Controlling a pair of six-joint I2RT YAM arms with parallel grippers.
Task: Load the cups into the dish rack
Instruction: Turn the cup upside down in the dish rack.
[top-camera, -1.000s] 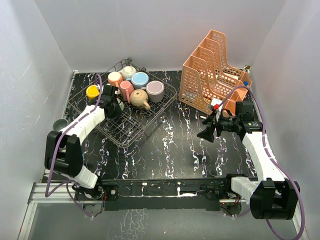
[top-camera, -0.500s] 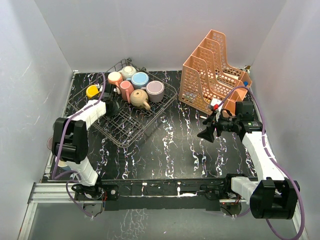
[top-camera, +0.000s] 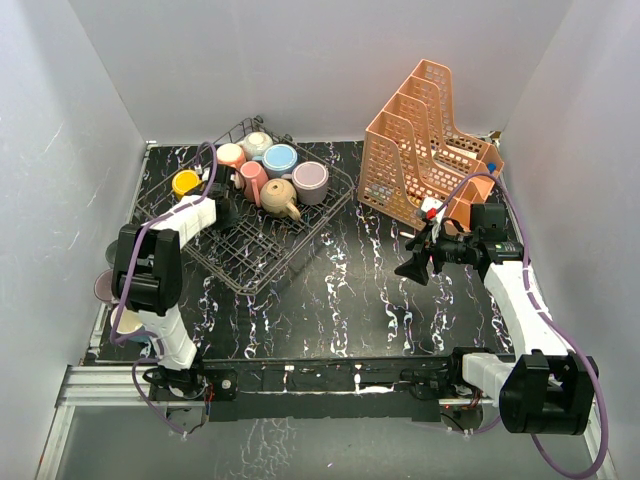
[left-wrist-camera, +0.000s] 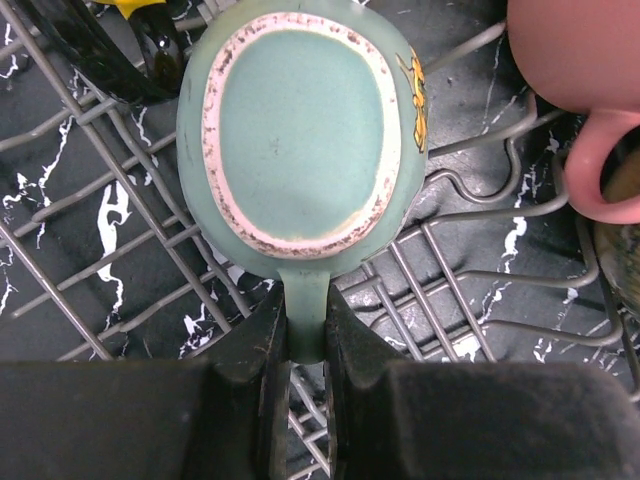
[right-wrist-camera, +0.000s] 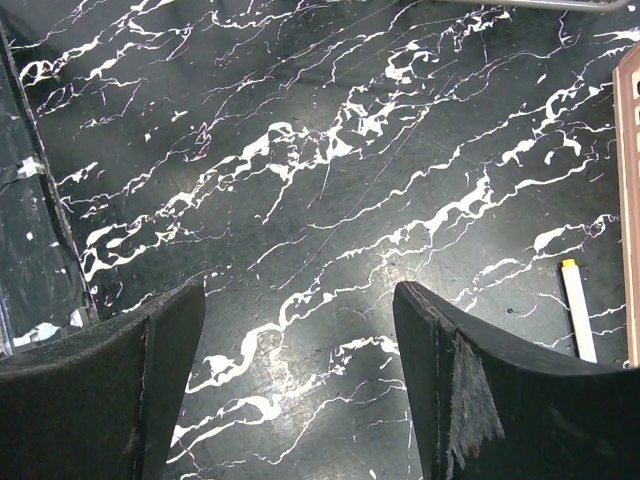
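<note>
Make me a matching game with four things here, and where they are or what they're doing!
Things:
1. teal cup
2. right gripper
3. lilac cup
4. orange organizer

Places or states:
A. stands at the far right of the table
B. sits free in the dish rack
C. pinched at its handle by the left gripper
D. open over bare table

Pairs: 1-C, 2-D, 3-B, 4-A

Black, white-veined marble tabletop (top-camera: 340, 290) inside plain pale grey walls (top-camera: 300, 70) on three sides.
</note>
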